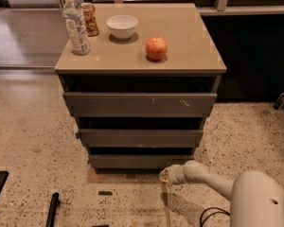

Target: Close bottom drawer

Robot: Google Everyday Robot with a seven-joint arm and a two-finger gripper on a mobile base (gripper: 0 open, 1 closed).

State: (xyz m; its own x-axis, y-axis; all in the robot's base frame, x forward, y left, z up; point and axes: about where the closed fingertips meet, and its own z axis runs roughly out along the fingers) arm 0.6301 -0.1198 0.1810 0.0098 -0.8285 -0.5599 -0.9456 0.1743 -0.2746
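Bottom drawer (141, 161), narrowest of the cabinet's (189, 37) 3 fronts, sits just above & left of the gripper (164, 175), w/ a dark gap over it. Gripper hangs low over the speckled floor (33, 141), near the drawer's right end; whether they touch can't be made out, but its grip is clenched. White arm (206, 176) runs back to the gripper's right. Well above it, on the cabinet top: apple (156, 48); farther up & left, bowl (122, 26), bottle (76, 25), can (89, 19).
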